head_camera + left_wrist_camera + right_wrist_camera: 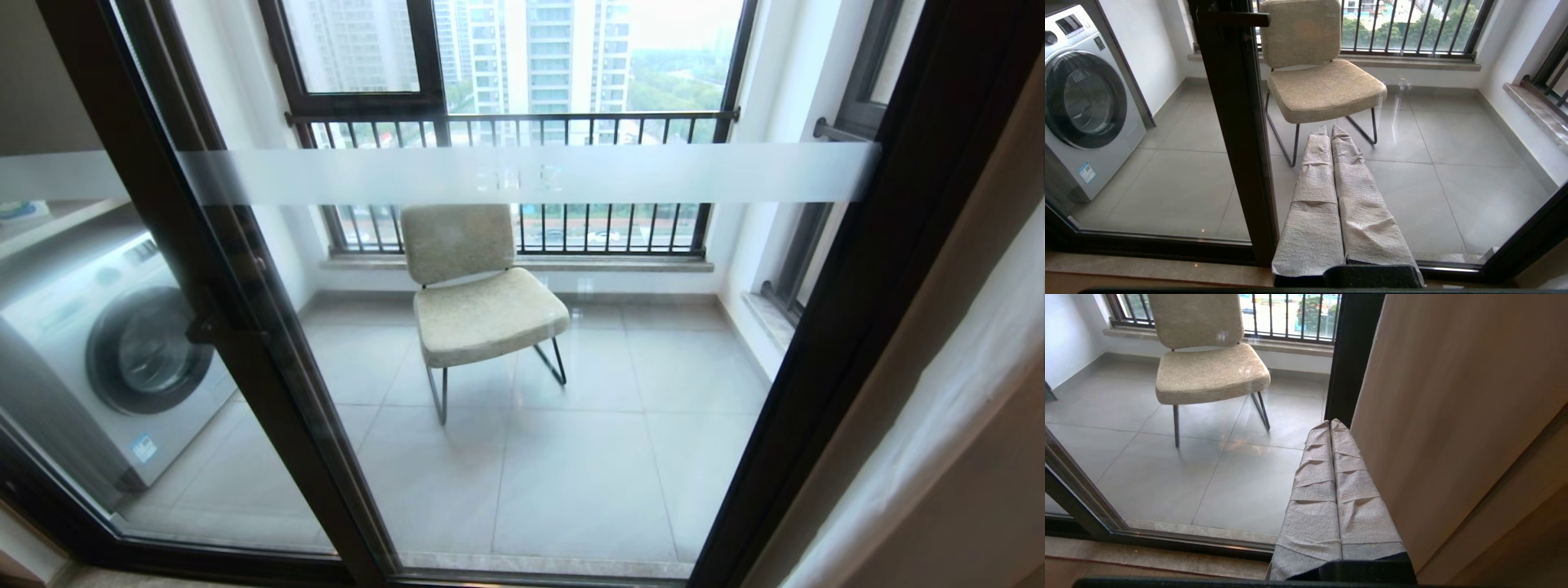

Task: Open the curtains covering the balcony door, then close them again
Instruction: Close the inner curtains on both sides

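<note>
The balcony door (563,174) stands bare across the head view — glass panels, dark frames, frosted band. The curtains (971,384) are bunched at the far right, white sheer in front of a beige panel. Beyond the glass sit a beige chair (478,298) and a washing machine (122,351). Left tool (1331,130) points at the glass near the centre frame, fingers pressed together, holding nothing. Right tool (1329,424) — also pressed together — is just beside the beige curtain.
</note>
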You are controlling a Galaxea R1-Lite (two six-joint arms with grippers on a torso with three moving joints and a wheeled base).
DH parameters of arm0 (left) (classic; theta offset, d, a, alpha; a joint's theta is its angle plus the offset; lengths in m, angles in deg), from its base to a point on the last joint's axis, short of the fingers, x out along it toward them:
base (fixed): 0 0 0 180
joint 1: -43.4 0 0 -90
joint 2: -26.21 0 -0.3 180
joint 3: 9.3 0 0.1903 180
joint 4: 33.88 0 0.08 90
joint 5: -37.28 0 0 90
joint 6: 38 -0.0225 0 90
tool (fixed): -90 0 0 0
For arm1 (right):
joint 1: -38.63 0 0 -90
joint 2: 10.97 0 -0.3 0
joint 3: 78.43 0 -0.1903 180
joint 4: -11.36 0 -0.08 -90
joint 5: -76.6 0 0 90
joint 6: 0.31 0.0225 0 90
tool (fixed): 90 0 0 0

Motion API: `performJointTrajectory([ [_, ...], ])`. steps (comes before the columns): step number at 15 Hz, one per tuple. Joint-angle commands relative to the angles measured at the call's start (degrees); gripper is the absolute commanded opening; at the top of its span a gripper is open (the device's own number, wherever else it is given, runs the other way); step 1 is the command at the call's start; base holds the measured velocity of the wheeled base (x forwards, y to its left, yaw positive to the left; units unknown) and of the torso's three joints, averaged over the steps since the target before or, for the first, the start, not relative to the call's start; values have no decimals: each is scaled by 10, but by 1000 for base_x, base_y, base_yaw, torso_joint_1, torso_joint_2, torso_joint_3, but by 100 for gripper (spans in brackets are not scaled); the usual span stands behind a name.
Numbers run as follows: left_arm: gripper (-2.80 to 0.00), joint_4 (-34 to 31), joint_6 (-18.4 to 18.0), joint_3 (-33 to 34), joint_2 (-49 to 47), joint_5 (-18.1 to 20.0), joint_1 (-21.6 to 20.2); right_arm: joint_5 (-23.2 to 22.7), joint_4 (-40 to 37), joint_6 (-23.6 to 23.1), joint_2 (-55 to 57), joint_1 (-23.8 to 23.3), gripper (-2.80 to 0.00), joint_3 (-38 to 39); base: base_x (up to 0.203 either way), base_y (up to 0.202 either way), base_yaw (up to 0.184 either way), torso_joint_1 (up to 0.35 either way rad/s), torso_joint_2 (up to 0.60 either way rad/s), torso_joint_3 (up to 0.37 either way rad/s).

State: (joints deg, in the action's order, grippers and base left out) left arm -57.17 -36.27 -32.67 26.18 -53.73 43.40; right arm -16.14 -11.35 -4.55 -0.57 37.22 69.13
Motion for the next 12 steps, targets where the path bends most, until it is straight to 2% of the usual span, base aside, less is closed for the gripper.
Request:
performJointTrajectory([
  [1, -280, 0, 0, 0, 0, 0, 0, -1, 2, 0, 75, -53, -280, -34, 0, 0, 0, 0, 0, 0],
  [3, -280, 0, 0, 0, 0, 0, 0, -11, 2, 1, 122, -151, -280, -70, 0, 0, 0, 0, 0, 0],
  [5, -280, 0, 0, 0, 0, 0, 0, -37, 2, 2, 170, -230, -280, -116, 0, 0, 0, 0, 0, 0],
  [9, -280, 0, 0, 0, 0, 0, 0, -50, 2, 12, 246, -350, -280, -193, 0, 0, 0, 0, 0, 0],
  [10, -280, 0, 0, 0, 0, 0, 0, -51, 2, 13, 256, -382, -44, -211, 0, 0, 0, 0, 0, 0],
  [11, -280, 0, 0, 0, 0, 0, 0, -51, 3, 12, 268, -409, 0, -230, 0, 0, 0, 0, 0, 0],
  [12, -280, 0, 0, 0, 0, 0, 0, -52, 4, 9, 275, -427, 0, -243, 0, 0, 0, 0, 0, 0],
])
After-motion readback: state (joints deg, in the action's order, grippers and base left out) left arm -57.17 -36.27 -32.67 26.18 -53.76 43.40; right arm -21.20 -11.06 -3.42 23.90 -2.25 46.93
